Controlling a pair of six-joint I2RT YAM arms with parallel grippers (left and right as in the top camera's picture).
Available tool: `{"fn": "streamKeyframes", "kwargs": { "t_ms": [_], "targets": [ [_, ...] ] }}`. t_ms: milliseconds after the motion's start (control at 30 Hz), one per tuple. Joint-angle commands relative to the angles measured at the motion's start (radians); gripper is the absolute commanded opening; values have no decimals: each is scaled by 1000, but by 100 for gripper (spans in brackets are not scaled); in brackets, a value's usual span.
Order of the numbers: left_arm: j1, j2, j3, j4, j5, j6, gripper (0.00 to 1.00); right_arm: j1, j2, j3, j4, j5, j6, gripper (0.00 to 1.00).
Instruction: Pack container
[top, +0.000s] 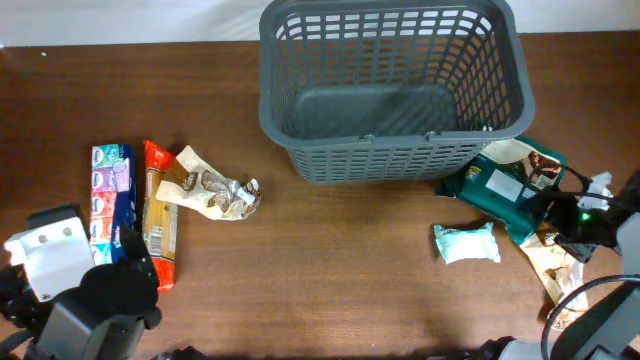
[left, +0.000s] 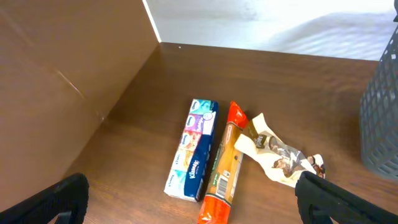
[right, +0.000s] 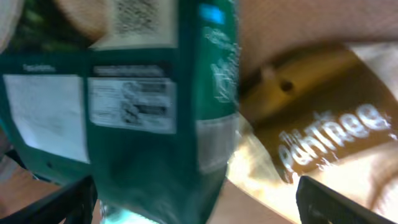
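Observation:
The dark grey lattice container stands empty at the back centre; its corner shows in the left wrist view. My left gripper is open and empty, hovering above a tissue pack, an orange packet and a crumpled cream wrapper. In the overhead view it sits at the front left. My right gripper is open, close over a dark green packet that lies between its fingers, with a tan packet beside it. In the overhead view it is at the right.
On the left lie the tissue pack, orange packet and cream wrapper. On the right are the green packet, a small pale teal packet and the tan packet.

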Motion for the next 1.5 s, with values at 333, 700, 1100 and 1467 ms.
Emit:
{"fn": "streamKeyframes", "kwargs": {
  "t_ms": [333,700,1100,1467],
  "targets": [
    [4,3,1,0,26,13,99,63,127,-8,169,64,62,99],
    [4,3,1,0,25,16,99,63,295,-8,253,64,46,16],
    [4,3,1,0,23,32,99,20,225,96,87,67,24,4],
    [4,2,1,0,22,31,99,-10,-170,624,-169,116,24,4]
  ]
}}
